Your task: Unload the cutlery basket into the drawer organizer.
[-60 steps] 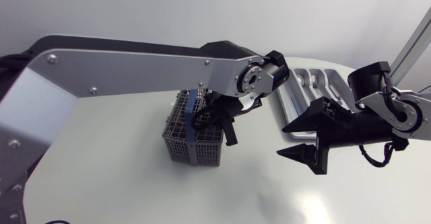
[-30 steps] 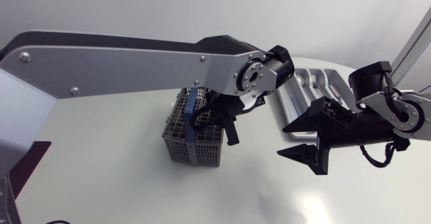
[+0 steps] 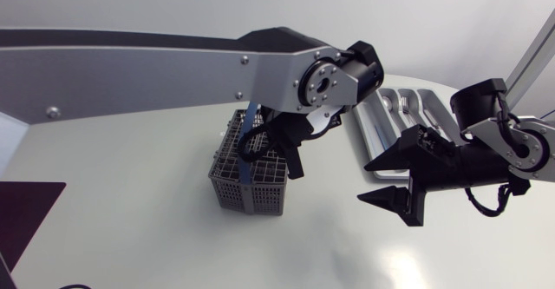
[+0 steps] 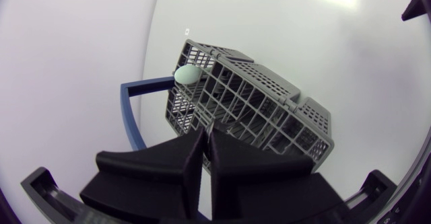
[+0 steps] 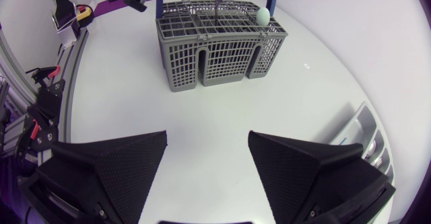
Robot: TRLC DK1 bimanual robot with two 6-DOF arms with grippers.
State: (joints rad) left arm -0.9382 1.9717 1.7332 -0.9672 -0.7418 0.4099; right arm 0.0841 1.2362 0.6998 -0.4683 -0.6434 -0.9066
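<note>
L gripper [image 4: 207, 127] shut, apparently empty, basket [image 4: 269, 116] just under; R gripper [image 5: 207, 135] wide open. Organizer [image 3: 375, 141] part-filled; pale-green piece [image 4: 188, 74] left in basket.

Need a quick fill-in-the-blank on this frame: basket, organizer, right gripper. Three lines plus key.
1. The cutlery basket has a ____ handle.
2. The right gripper is ____ and holds nothing.
3. The drawer organizer lies on the ____ arm's side of the basket.
Missing words: blue; open; right.
</note>
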